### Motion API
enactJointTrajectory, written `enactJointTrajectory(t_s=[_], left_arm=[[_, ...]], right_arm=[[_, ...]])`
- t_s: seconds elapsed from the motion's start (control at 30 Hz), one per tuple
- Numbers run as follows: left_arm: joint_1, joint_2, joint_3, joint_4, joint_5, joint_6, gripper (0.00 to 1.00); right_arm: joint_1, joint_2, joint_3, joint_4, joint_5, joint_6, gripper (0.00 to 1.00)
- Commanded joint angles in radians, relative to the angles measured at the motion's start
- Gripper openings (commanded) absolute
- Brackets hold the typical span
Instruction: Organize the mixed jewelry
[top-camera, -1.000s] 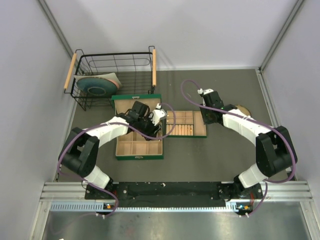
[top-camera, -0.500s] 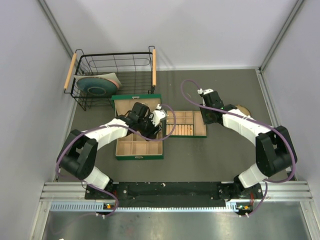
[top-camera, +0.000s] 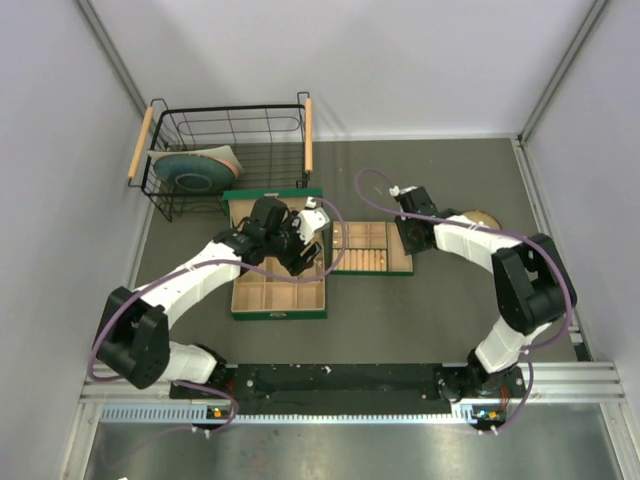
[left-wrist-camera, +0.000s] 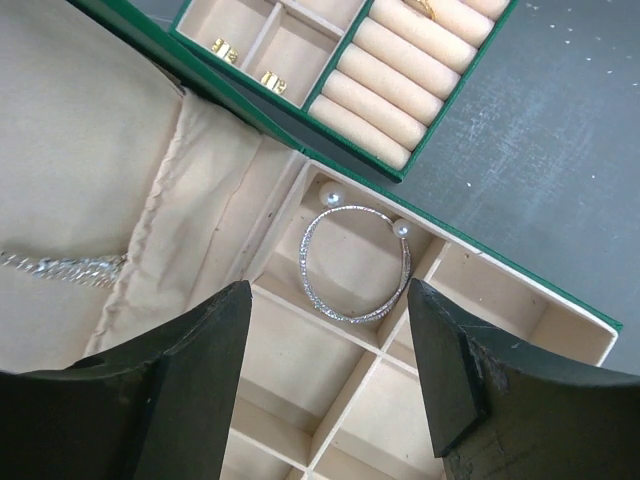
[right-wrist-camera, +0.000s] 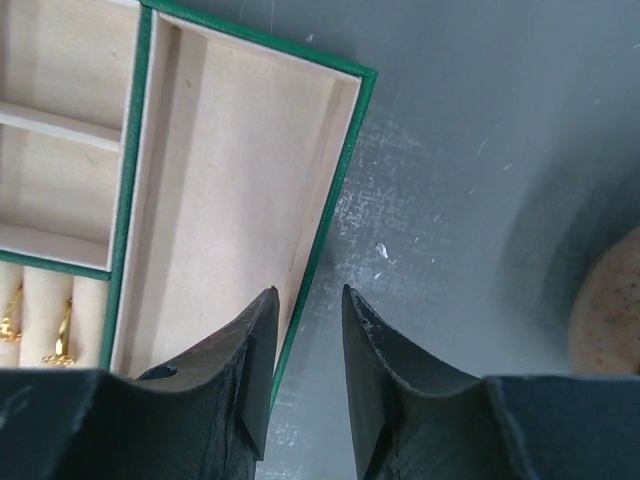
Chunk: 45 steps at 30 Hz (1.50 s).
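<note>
- The left jaws stood wide apart, released and gripping nothing, above the open green box (top-camera: 275, 314).
- The silver bracelet (left-wrist-camera: 355, 265) lay flat in one compartment of that box, next to the padded lid. In the left wrist view we saw it between the two jaws, clear of both.
- Gold rings (right-wrist-camera: 60, 340) sat in the padded rolls of the separate tray (right-wrist-camera: 240, 180), which lay on the worktop (top-camera: 440, 310) just beside the box.
- The right jaws stood slightly parted with nothing between them, above the tray's outer rim.
- The tan bowl (right-wrist-camera: 610, 300) lay near the right arm.
</note>
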Motion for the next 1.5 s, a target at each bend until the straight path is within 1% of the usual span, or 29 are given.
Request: enactJointTrajectory(t_s=[0.0, 0.13, 0.23, 0.27, 0.33, 0.37, 0.43, 0.47, 0.53, 0.57, 0.6, 0.7, 0.8, 0.83, 0.9, 0.93, 1.0, 1.13, 1.2, 1.3, 1.43, 1.47], left_arm=[[-0.003, -0.094, 0.03, -0.021, -0.02, -0.008, 0.7], [0.0, -0.168, 0.015, -0.04, -0.061, -0.039, 0.69], [0.007, -0.242, -0.009, -0.038, -0.123, -0.036, 0.69], [0.014, -0.26, -0.016, -0.041, -0.152, -0.033, 0.69], [0.031, -0.314, -0.028, -0.051, -0.176, -0.023, 0.69], [0.054, -0.331, -0.031, -0.066, -0.187, -0.022, 0.69], [0.088, -0.377, -0.043, -0.083, -0.202, -0.017, 0.69], [0.132, -0.392, -0.048, -0.089, -0.204, -0.016, 0.69], [0.184, -0.436, -0.063, -0.11, -0.198, -0.01, 0.69], [0.238, -0.45, -0.071, -0.113, -0.206, -0.01, 0.69], [0.266, -0.475, -0.075, -0.123, -0.209, -0.005, 0.68], [0.368, -0.515, -0.105, -0.135, -0.233, 0.019, 0.67], [0.47, -0.532, -0.126, -0.155, -0.219, 0.05, 0.66], [0.521, -0.53, -0.126, -0.173, -0.192, 0.074, 0.66], [0.585, -0.518, -0.122, -0.198, -0.154, 0.108, 0.66], [0.637, -0.513, -0.12, -0.227, -0.128, 0.151, 0.65], [0.68, -0.493, -0.115, -0.253, -0.075, 0.202, 0.65], [0.789, -0.444, -0.111, -0.32, -0.017, 0.364, 0.65], [0.829, -0.406, -0.111, -0.368, 0.012, 0.442, 0.64], [0.841, -0.375, -0.14, -0.394, 0.031, 0.512, 0.64], [0.84, -0.343, -0.18, -0.39, 0.074, 0.561, 0.64], [0.84, -0.332, -0.184, -0.387, 0.078, 0.566, 0.64]], right_arm=[[-0.011, 0.058, 0.066, 0.045, 0.009, -0.012, 0.31], [-0.009, 0.104, 0.096, 0.048, 0.001, -0.005, 0.28], [-0.011, 0.129, 0.112, 0.045, 0.001, 0.001, 0.24], [-0.011, 0.132, 0.114, 0.045, 0.0, 0.004, 0.17], [-0.012, 0.127, 0.109, 0.042, -0.002, 0.004, 0.12], [-0.014, 0.124, 0.106, 0.042, -0.003, 0.004, 0.07], [-0.021, 0.109, 0.1, 0.038, -0.009, 0.009, 0.03], [-0.026, 0.103, 0.099, 0.033, -0.013, 0.009, 0.0], [-0.044, 0.086, 0.097, 0.027, -0.025, 0.011, 0.0], [-0.049, 0.067, 0.097, 0.016, -0.029, 0.014, 0.0], [-0.066, 0.057, 0.099, 0.01, -0.048, 0.014, 0.0], [-0.083, 0.004, 0.102, -0.011, -0.068, 0.015, 0.0], [-0.089, -0.057, 0.111, -0.04, -0.072, 0.014, 0.0], [-0.087, -0.072, 0.115, -0.047, -0.074, 0.018, 0.0], [-0.087, -0.124, 0.119, -0.07, -0.091, 0.023, 0.0], [-0.087, -0.14, 0.123, -0.08, -0.091, 0.024, 0.0], [-0.089, -0.176, 0.128, -0.1, -0.098, 0.024, 0.0], [-0.087, -0.235, 0.122, -0.152, -0.102, 0.006, 0.0], [-0.087, -0.27, 0.12, -0.171, -0.111, -0.005, 0.0], [-0.087, -0.296, 0.131, -0.206, -0.149, -0.011, 0.0], [-0.087, -0.324, 0.151, -0.258, -0.201, -0.014, 0.0], [-0.087, -0.329, 0.152, -0.277, -0.238, -0.017, 0.0]])
